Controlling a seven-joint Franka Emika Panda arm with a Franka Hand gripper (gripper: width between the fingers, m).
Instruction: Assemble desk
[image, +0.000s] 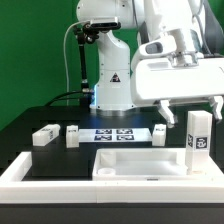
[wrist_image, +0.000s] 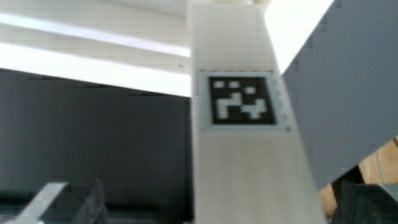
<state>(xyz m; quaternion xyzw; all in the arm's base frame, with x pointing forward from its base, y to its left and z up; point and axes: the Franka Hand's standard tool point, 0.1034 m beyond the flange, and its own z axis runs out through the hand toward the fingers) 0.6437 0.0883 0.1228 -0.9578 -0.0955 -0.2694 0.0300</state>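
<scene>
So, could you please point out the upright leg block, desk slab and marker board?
upright leg block (image: 197, 140): exterior view, on its tagged front face.
desk slab (image: 140, 166): exterior view, on its flat top.
marker board (image: 118, 135): exterior view, at its middle.

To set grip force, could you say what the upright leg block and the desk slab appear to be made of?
Likely matte white plastic for the upright leg block: smooth uniform faces, printed black tag. The desk slab looks the same, evenly white.

Robot lab test rig, not home; white robot arm (image: 110, 70) stands on black table (image: 30, 125); plain green backdrop (image: 30, 50); marker board (image: 113, 134) with printed tags; raised rim (image: 20, 172) fences work area; black-and-white tag (wrist_image: 244, 100) on white part (wrist_image: 231, 180).
</scene>
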